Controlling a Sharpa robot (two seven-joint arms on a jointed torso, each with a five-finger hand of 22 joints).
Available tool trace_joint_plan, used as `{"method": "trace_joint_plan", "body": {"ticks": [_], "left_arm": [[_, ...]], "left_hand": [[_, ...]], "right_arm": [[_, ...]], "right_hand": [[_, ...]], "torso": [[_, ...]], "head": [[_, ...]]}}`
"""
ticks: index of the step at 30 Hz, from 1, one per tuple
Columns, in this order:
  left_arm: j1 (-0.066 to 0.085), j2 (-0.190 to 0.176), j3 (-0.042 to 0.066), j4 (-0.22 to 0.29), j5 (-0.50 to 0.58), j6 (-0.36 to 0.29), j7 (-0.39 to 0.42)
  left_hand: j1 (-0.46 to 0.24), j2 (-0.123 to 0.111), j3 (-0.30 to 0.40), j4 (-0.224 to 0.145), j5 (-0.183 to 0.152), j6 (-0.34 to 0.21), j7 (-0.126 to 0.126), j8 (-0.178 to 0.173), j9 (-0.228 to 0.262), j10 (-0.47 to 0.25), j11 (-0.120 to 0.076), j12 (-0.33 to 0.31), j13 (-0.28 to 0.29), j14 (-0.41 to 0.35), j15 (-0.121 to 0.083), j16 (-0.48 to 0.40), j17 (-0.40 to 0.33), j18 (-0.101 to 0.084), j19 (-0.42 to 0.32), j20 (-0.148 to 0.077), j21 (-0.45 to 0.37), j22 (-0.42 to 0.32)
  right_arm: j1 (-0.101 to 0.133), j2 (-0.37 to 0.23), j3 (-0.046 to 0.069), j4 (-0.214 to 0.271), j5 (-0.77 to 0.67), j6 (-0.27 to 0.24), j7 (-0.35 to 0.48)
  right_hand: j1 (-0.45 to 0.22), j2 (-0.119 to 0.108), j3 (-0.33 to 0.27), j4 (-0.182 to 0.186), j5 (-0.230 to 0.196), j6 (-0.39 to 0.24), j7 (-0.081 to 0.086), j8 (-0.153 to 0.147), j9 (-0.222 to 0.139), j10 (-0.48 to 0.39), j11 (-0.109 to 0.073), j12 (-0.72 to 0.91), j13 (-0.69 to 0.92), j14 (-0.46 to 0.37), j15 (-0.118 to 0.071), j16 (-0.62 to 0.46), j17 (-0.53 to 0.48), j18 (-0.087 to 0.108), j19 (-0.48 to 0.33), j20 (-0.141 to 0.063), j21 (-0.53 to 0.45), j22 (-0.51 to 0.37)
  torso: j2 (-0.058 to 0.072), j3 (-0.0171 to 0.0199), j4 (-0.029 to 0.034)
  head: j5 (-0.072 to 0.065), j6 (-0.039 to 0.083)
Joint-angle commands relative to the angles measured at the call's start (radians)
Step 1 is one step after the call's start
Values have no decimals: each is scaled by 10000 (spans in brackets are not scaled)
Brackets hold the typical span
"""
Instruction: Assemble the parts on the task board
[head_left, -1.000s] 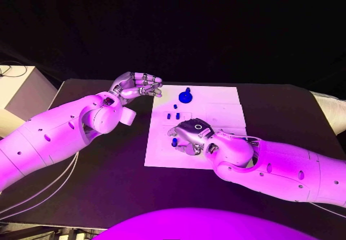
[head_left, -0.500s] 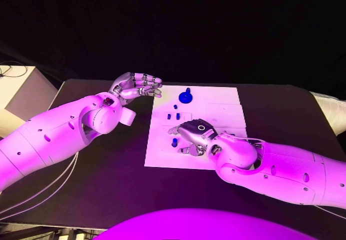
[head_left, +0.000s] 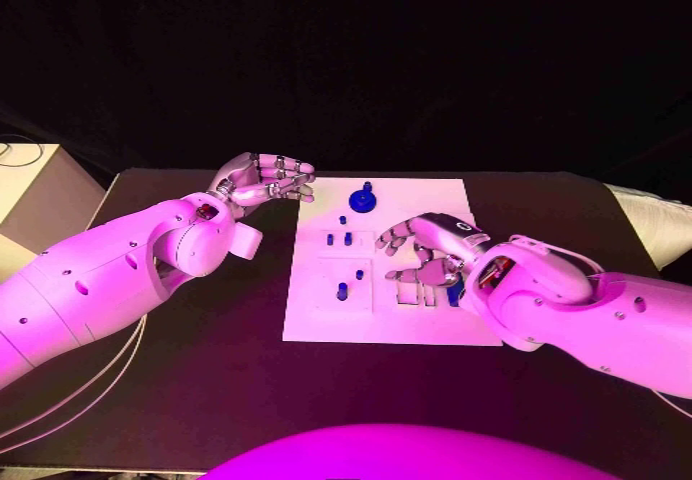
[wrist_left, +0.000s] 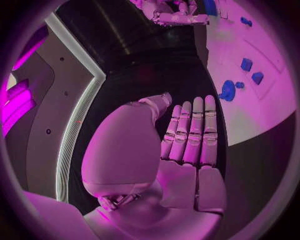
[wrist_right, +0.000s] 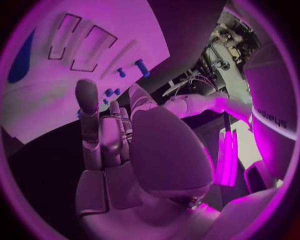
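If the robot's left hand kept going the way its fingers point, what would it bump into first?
Probably the blue gear-shaped part on the task board. In the left wrist view the left hand points over bare black table toward it. Depth is unclear, so it might pass above.

We see a white task board (head_left: 433, 205) on the black table (head_left: 188, 360). We see blue parts (head_left: 365, 197) on it.

Your right hand (head_left: 428, 262) is off the blue part (head_left: 342, 292) near the task board (head_left: 387, 328) left edge; it's now further right over the board's mid/right area, fingers spread, nothing in them. The part now lies uncovered. Whole view shifts too, so cam moved.
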Motion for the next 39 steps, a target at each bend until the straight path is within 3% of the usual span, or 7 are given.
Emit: {"method": "trace_joint_plan", "body": {"ticks": [1, 9, 10, 11, 14, 25, 39], "left_arm": [[-4, -22, 4, 7, 4, 131, 73], [-109, -70, 2, -11, 5, 83, 91], [-134, -73, 2, -6, 5, 86, 92], [-166, -78, 2, -1, 6, 87, 95], [-220, -87, 2, 1, 10, 84, 104], [-306, -115, 2, 8, 16, 70, 120], [-318, -122, 2, 16, 17, 122, 84]], "left_hand": [[77, 11, -23, 29, 3, 45, 91, -42, -14, -13, 65, -56, 15, 91, -4, -47, 11, 102, 64, 28, -50, -8], [80, 16, -23, 32, 4, 49, 82, -41, -15, -9, 62, -54, 16, 92, -4, -53, 17, 102, 66, 29, -56, -12], [83, 17, -22, 32, 5, 51, 77, -40, -15, -6, 60, -53, 17, 92, -4, -55, 19, 103, 67, 29, -59, -14], [83, 17, -22, 32, 5, 51, 77, -40, -15, -6, 60, -53, 17, 92, -4, -55, 19, 103, 67, 29, -59, -14], [85, 17, -23, 33, 5, 53, 71, -40, -15, -4, 58, -52, 17, 92, -5, -58, 22, 103, 67, 29, -62, -16], [89, 17, -23, 32, 5, 54, 63, -39, -16, -2, 53, -51, 18, 92, -5, -61, 25, 103, 68, 30, -66, -19], [108, 25, -18, 32, 8, 61, 42, -38, -19, 3, 40, -52, 19, 92, -12, -79, 42, 105, 75, 30, -84, -31]], "right_arm": [[188, -640, 15, 114, 3587, -516, 1493], [379, -1865, 0, -69, 5265, 232, 318], [385, -1976, -7, -70, 5197, 348, 24], [391, -2118, -18, -51, 5004, 489, -462], [394, -2362, -48, -5, 4508, 881, -1514], [297, -2521, -186, 196, 3076, 1785, -4152], [-116, -1598, -252, -47, 2238, 1466, -5033]], "right_hand": [[16, 32, 496, 11, -30, 541, -146, 260, 41, 965, -226, 298, 2, 22, -172, 26, 65, 37, 61, -167, 91, 59], [-1017, -561, 932, -39, 72, 1183, -662, 778, 220, 2998, -880, 2689, 1735, 599, -730, 756, 1366, -297, 816, -616, 2039, 1469], [-1670, -521, 949, -67, 781, 1237, -834, 1034, 428, 3660, -962, 7873, 7903, 856, -801, 1275, 2267, -513, 1061, -703, 3084, 2267], [-2161, -515, 863, -50, 1031, 1335, -912, 1367, 737, 4407, -981, 10506, 11390, 1048, -887, 1773, 3107, -648, 1236, -783, 4124, 3074], [-2871, -282, 843, 6, 1417, 1421, -1008, 1779, 1176, 5072, -1098, 11743, 13336, 1226, -881, 2299, 4047, -841, 1385, -871, 5448, 4107], [-4067, -305, -68, 33, 1875, 1340, -1086, 2183, 1777, 5578, -1161, 12321, 14363, 1480, -913, 3003, 5489, -1109, 1487, -894, 7089, 5399], [-4522, 74, -1646, 63, 1782, 1293, -1137, 2428, 2173, 5585, -1195, 12301, 14408, 1513, -927, 3076, 5662, -1129, 1438, -878, 7303, 5639]], "torso": [[-54, 1, -103], [-130, 52, -254], [-142, 56, -259], [-153, 57, -262], [-191, 49, -266], [-238, 30, -318], [-231, 18, -307]], "head": [[-178, 76], [-372, 161], [-380, 153], [-413, 151], [-528, 165], [-655, 195], [-705, 150]]}}
